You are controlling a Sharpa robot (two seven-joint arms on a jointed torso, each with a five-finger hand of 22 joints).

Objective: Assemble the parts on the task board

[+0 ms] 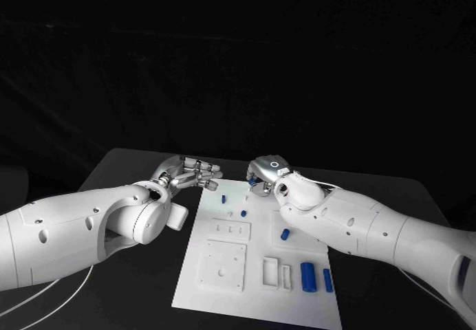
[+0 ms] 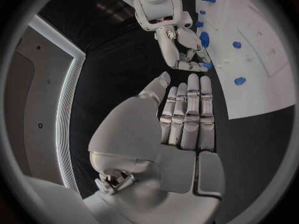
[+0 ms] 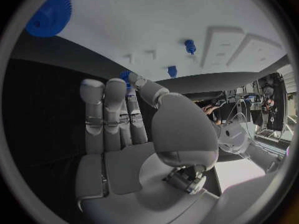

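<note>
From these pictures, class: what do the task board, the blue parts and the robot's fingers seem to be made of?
Task board: probably matte white plastic, with moulded recesses.
Blue parts: likely plastic, uniformly coloured, some with toothed edges.
Fingers: look like silvery metal, segmented with a soft sheen, though painted plastic is possible.

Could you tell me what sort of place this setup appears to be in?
Most likely a robotics lab or test bench. A white task board with cut-out recesses and small blue parts lies on a black table against a dark backdrop, and the right wrist view shows cluttered equipment at the room's edge.
</note>
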